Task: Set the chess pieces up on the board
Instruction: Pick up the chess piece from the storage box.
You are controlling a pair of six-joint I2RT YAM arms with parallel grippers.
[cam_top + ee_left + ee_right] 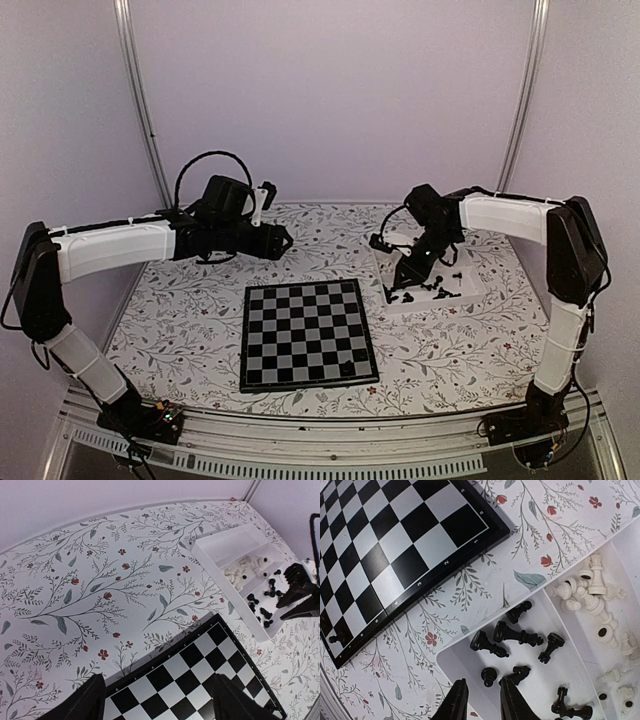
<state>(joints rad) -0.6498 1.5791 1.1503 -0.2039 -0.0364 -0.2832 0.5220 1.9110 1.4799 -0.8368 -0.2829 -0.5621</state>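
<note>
Floral cloth covers the table (180, 320) under pale walls (330, 90). The board (305, 335) lies in the centre. Most chess pieces (520, 635) lie in the white tray (452, 662), and only the wrist views show the white ones clearly. The left gripper (160, 702) is spread wide, and the right gripper (482, 702) is narrowly apart and empty above the tray.

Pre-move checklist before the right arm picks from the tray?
1. Right pincer open and empty: ok.
2. It is over the black-piece compartment of the tray: ok.
3. Black pawn just ahead of its fingertips stands upright: cannot tell.
4. Other black pieces upright for an easy grip: not ok, most lie on their sides.
5. Board has free squares: ok, mostly bare.
6. Left pincer open, empty, away from the tray: ok.
</note>
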